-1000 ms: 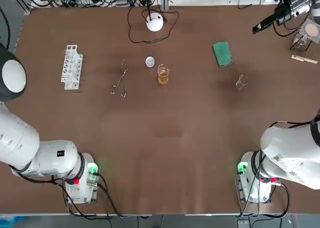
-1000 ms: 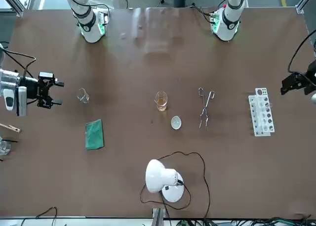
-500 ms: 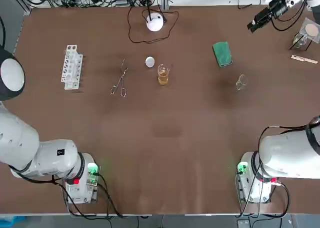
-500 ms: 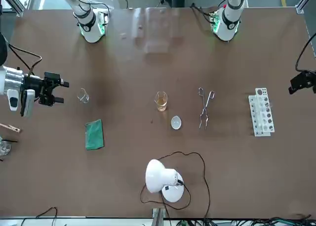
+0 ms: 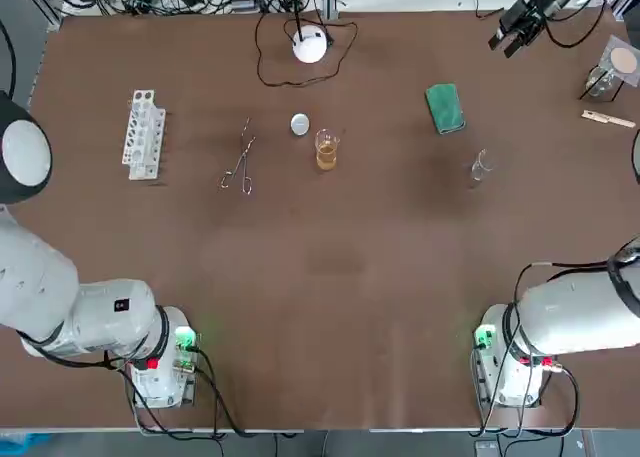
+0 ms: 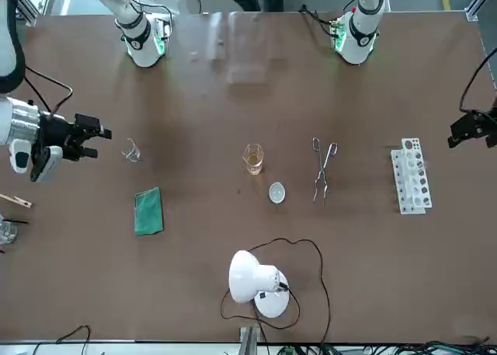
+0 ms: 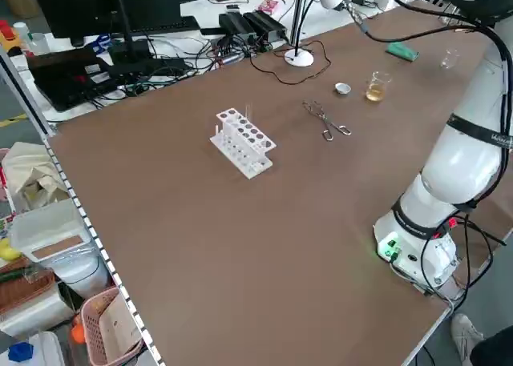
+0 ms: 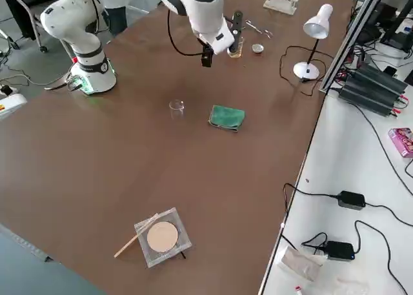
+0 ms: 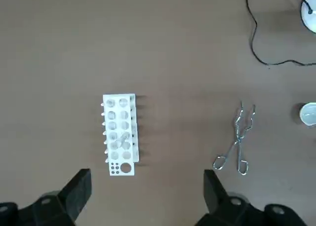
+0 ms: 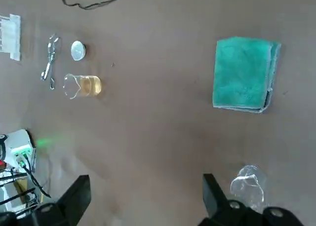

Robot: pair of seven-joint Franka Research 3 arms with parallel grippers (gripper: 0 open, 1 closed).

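Beaker (image 5: 483,164): empty, upright on the tabletop (image 5: 350,277), right side, near the green cloth (image 5: 444,108).
Left claw (image 9: 145,177): spread wide, empty, high above the test-tube rack (image 9: 120,134).
Right claw (image 10: 145,179): spread wide, empty, raised over beaker and cloth.

Robotics lab, dressed as a chemistry bench. Brown table (image 5: 340,277) with two robot arms (image 5: 100,317) bolted at its near edge. Labware: test-tube rack (image 5: 143,134), beaker (image 5: 326,149) of amber liquid, empty beaker (image 5: 482,164), tongs (image 5: 240,157). Desk lamp (image 5: 310,43). Alongside: monitor (image 7: 104,2), tangled cables (image 7: 188,50), power bricks (image 8: 352,199), aluminium frame post (image 8: 351,40).
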